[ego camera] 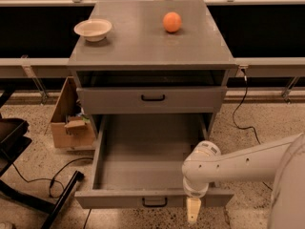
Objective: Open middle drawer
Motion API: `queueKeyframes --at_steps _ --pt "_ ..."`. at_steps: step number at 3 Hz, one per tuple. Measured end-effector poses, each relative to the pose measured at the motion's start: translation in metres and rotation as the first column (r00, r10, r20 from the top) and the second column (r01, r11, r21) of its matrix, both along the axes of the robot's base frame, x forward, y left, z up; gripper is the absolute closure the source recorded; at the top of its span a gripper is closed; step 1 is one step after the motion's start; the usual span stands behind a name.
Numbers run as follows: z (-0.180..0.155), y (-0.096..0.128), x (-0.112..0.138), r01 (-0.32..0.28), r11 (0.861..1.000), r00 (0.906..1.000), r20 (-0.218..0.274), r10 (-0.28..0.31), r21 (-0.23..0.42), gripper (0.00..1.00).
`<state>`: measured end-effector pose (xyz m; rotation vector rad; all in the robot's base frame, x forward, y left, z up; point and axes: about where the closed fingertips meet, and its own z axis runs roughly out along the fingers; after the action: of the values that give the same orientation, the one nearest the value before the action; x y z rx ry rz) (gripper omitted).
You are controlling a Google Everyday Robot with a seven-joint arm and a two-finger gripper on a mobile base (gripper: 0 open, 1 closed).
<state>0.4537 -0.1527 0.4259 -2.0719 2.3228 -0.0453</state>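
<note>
The middle drawer [143, 151] is pulled far out of the grey cabinet, showing its plain grey tray interior, which holds nothing. Its front [119, 199] faces me with a small black bar handle [155, 202]. My gripper [193, 211] hangs pointing down from the white arm [238, 163], just in front of the right part of that drawer front, to the right of the handle and apart from it. The arm's wrist [200, 171] overlaps the drawer's front right corner. The lowest drawer is hidden beneath the open one.
Above, a closed grey drawer [152, 99] with a black handle. On the cabinet top [147, 42] stand a white bowl [93, 29] and an orange [172, 22]. A cardboard box [69, 123], a black stand [19, 147] and cables [43, 178] lie left.
</note>
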Motion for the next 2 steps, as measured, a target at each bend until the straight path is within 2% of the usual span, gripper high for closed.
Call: queueKeyframes --at_steps 1,2 --pt "0.038 -0.003 -0.001 -0.009 1.000 0.9990 0.044 0.010 -0.022 0.00" --pt "0.143 -0.010 -0.005 -0.025 0.992 0.9939 0.103 0.038 -0.120 0.00"
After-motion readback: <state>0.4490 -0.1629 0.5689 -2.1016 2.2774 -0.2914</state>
